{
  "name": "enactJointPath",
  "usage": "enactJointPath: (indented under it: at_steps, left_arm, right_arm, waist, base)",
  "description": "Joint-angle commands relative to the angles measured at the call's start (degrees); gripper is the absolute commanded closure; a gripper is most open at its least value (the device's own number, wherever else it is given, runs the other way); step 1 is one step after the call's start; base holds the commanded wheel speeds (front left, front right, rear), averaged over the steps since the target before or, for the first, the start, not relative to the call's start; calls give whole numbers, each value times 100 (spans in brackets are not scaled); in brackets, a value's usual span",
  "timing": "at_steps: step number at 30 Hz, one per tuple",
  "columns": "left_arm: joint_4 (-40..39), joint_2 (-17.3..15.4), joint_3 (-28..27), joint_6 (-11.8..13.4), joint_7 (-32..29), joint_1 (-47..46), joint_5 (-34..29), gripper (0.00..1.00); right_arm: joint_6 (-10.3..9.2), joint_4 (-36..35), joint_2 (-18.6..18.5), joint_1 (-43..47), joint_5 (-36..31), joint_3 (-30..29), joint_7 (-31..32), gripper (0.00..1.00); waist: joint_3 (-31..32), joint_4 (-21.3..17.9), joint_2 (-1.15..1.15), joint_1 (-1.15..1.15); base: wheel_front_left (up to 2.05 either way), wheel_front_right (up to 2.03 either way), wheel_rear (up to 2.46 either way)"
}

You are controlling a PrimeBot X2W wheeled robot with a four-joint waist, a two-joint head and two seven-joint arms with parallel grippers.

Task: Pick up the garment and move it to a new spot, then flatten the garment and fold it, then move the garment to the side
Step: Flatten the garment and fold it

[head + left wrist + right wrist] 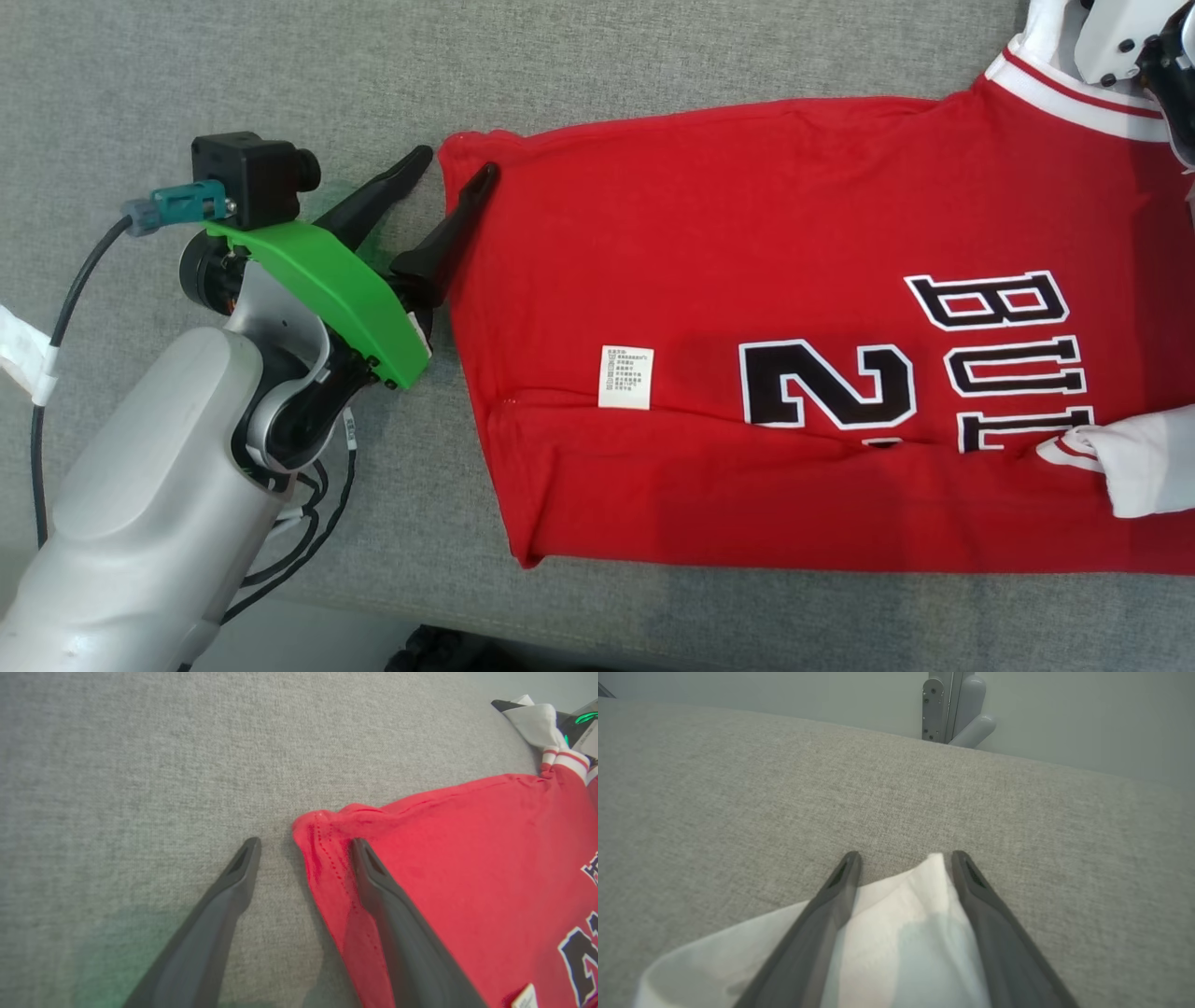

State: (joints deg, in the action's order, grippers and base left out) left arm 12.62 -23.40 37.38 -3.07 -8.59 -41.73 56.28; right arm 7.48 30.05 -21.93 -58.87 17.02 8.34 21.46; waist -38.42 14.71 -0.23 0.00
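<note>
**Red jersey spread out, both grippers splayed wide at its edges**

The red jersey point(747, 233) is seen laid across the grey fabric surface point(280, 75). Its black, white-edged lettering point(1004, 331) is turned sideways: "BU" can be read before the rest is covered by a white sleeve point(1139, 462). A large numeral point(826, 383), "2", is set beside it. A white care label point(625, 377) is found near a crease, its print too small to be read. The left gripper point(304, 842) is held fully apart at the hem corner, one finger laid on red cloth and the other on grey, and nothing is gripped. The right gripper point(904, 855) is likewise spread wide, with white cloth point(896, 933) lying loose between its fingers, not pinched.
</note>
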Motion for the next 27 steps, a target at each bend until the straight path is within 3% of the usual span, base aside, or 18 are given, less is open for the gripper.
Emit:
enactJointPath:
  at_steps: [1,3,4,5,6,7,8,9,12,18,27]
  left_arm:
    - [198,-32,94,-8,-137,63,-14,0]
    - [203,-10,105,-11,-154,70,18,0]
    - [197,1,118,-31,-167,73,38,0]
    - [185,15,136,-61,-183,74,65,0]
    - [173,32,163,-104,-210,84,98,0]
    - [153,32,206,-137,-234,86,107,4]
    - [139,59,212,-163,-224,93,139,60]
    - [140,77,216,-192,-217,108,169,100]
    - [130,41,251,-267,-148,127,164,100]
    - [110,-149,-83,-156,378,226,75,100]
    - [-372,-482,-171,150,673,1100,113,100]
  right_arm:
    - [0,272,47,257,39,102,85,0]
    - [0,305,23,276,93,134,49,5]
    - [0,317,7,284,123,153,48,13]
    - [-1,323,-5,284,146,173,36,33]
    - [-3,329,-13,283,184,191,30,62]
    - [-3,329,-7,290,222,228,36,100]
    - [-3,322,-3,294,277,274,51,100]
    - [-3,314,-10,295,332,312,40,100]
    - [-5,276,-45,257,459,316,-173,100]
    - [-4,89,24,288,786,323,-723,100]
    - [-4,-773,-205,1439,1517,381,-1116,100]
  waist:
    - [13,-52,23,0]
    - [33,-99,23,0]
    - [44,-122,23,0]
    - [53,-147,23,0]
    - [63,-173,23,0]
    - [78,-201,23,0]
    - [95,-226,23,0]
    - [120,-252,23,0]
    - [241,-335,23,0]
    - [665,-549,23,0]
    - [1497,-971,23,0]
  base:
    - [0,0,0]
    - [0,0,0]
    - [0,0,0]
    - [0,0,0]
    - [0,0,0]
    - [0,0,0]
    - [0,0,0]
    - [0,0,0]
    - [0,0,0]
    - [0,0,0]
    - [0,0,0]
